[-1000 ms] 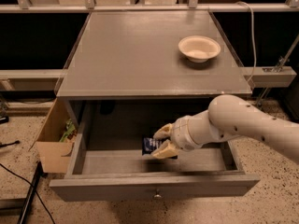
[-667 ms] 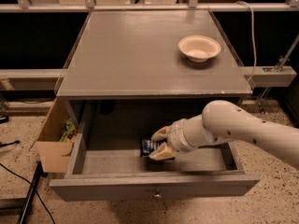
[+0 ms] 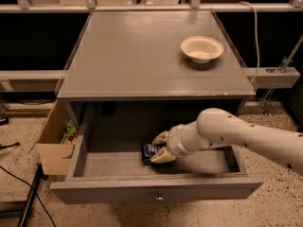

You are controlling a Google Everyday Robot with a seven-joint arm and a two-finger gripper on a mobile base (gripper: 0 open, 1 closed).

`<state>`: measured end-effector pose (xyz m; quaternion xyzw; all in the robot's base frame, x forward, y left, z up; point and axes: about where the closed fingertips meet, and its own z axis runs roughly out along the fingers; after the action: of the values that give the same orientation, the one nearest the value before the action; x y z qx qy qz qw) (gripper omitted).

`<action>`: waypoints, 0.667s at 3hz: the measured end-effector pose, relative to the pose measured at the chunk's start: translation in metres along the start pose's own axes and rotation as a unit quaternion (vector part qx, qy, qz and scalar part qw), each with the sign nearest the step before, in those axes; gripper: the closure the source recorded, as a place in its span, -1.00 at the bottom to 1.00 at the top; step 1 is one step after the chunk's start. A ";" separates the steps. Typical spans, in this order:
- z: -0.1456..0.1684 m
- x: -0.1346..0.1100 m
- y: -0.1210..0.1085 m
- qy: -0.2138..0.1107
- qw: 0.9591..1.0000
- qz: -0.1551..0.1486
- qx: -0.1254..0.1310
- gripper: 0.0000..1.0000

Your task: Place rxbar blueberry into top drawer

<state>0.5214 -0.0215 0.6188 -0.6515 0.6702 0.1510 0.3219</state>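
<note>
Inside the drawer, near its middle, the gripper is holding the bar, its jaws clamping it from both sides. Compared with a second ago, the arm is sitting slightly further left and lower, bringing the bar down toward the drawer's bottom, so release is looking close. Above the drawer, the grey top is carrying a bowl at its right rear. Left of the drawer, a cardboard box is sitting on speckled flooring.
</note>
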 end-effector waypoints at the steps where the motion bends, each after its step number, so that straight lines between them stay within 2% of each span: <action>1: 0.012 0.011 -0.004 0.014 1.000 0.004 -0.003 1.00; 2: 0.015 0.013 -0.005 0.016 1.000 0.005 -0.004 0.58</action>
<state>0.5306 -0.0231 0.6006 -0.6518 0.6779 0.1444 0.3079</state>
